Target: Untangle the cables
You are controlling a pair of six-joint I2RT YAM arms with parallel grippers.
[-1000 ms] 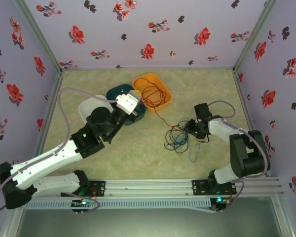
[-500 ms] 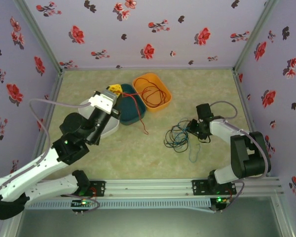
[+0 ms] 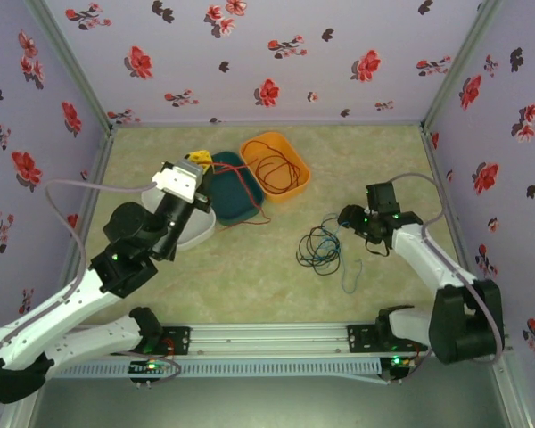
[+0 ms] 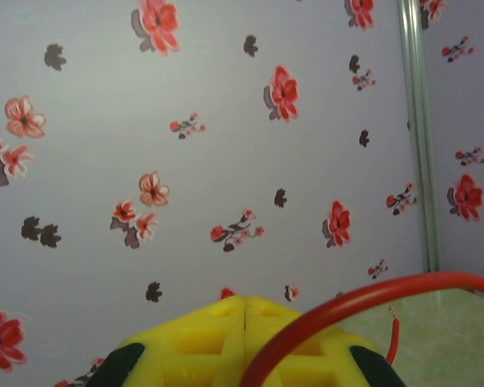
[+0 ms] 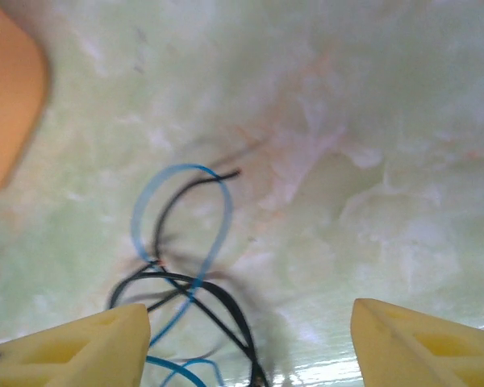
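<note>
By teal bin (image 3: 239, 210): left hand (image 4: 244, 303) upturned, clamping red cable (image 4: 403, 282) | right hand (image 5: 248, 311) spread

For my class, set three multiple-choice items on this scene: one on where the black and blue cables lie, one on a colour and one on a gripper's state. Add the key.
1. Where do the black and blue cables lie?
A in the orange bin
B on the table
C in the teal bin

2. What colour is the cable in the left gripper?
A blue
B black
C red

3. How does the right gripper stand?
A open, holding nothing
B shut on a cable
C shut on a bin

Key:
1 B, they lie on the bare tabletop.
2 C, the red cable runs out from its shut jaws.
3 A, its jaws stand wide apart with nothing between them.
</note>
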